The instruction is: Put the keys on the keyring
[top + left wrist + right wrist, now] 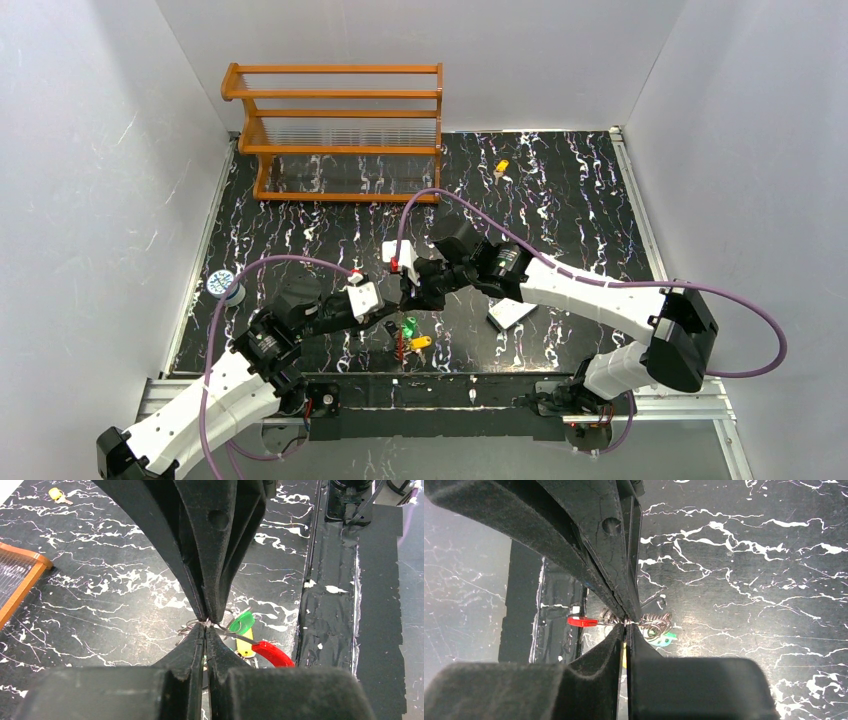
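left wrist view: the left pincer [206,622] is closed right down, its 2 tips nipping a thin wire of the keyring [271,653]. from that pinch the loop runs off to the pincer's right, crosswise to the fingers, and ends in the red section low on that side. the green key [241,622] hangs just right of the tips, touching the wire. a yellow key [245,649] lies partly under it, a little nearer the wrist. whether either is fully threaded on the loop cannot be told from here.

the right pincer [626,621] is just starting to open at the same wire. from its side the loop again lies crosswise: the red part is to its left, and a tangle of small metal coils with a bit of green sits just to its right. so both pincers are at 1 ring nearly tip to tip, with its long axis passing through both pairs of tips.

1 loose yellow key [501,167] lies well apart, far ahead of both pincers toward the back of the table [600,200]. in the left wrist view it shows ahead and off to the left. judged from the top view, the right arm reaches that way more easily than the left, so it looks the likelier one to let go and fetch it while the left keeps the ring steady. opening the loop first would need the 2 pinches pulled apart along the wire.
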Motion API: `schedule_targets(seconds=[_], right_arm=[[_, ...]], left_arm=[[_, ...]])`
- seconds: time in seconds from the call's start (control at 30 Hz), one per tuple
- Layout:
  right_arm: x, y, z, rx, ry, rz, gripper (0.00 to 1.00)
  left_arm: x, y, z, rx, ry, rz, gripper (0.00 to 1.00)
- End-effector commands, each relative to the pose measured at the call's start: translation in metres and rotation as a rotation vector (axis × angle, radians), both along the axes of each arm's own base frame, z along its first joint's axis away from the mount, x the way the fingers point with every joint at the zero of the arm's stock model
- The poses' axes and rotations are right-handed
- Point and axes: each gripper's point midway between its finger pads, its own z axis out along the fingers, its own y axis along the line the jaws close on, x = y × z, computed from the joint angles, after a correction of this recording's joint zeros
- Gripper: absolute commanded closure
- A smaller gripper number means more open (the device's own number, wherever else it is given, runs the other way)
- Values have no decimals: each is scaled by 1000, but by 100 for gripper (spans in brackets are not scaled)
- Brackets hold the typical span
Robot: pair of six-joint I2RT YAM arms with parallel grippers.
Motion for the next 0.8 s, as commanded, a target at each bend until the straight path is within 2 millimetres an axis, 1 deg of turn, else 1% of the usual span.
schedule_targets(seconds=[0.0, 0.07, 0.13, 0.17, 0.23, 0.37, 0.43, 0.5, 0.53, 0.63, 0.77], right_arm=[[2, 11, 40, 132, -58, 3, 75], [8, 9, 44, 157, -77, -41, 58], [13, 5, 50, 205, -90, -83, 46], [15, 2, 55, 239, -85, -106, 41], [20, -4, 65, 308, -87, -130, 38], [25, -19, 73, 392, -80, -133, 38], [20, -23, 78, 438, -75, -100, 39], [11, -24, 84, 484, -65, -51, 40], [6, -23, 87, 504, -54, -26, 42], [-5, -22, 96, 557, -43, 45, 49], [-8, -17, 101, 580, -11, 68, 57]], left_arm=[[0, 0, 13, -7, -15, 1, 100], [1, 1, 16, -13, -23, 8, 100], [1, 2, 18, -21, -35, 13, 100], [1, 3, 21, -30, -43, 19, 100], [2, 5, 25, -50, -58, 34, 100], [1, 7, 36, -96, -95, 41, 100], [-1, 8, 41, -118, -116, 39, 100], [-4, 9, 44, -131, -126, 32, 100], [-4, 8, 51, -155, -149, 28, 100], [-7, 8, 58, -193, -172, 21, 100], [-9, 10, 65, -227, -196, 22, 100]])
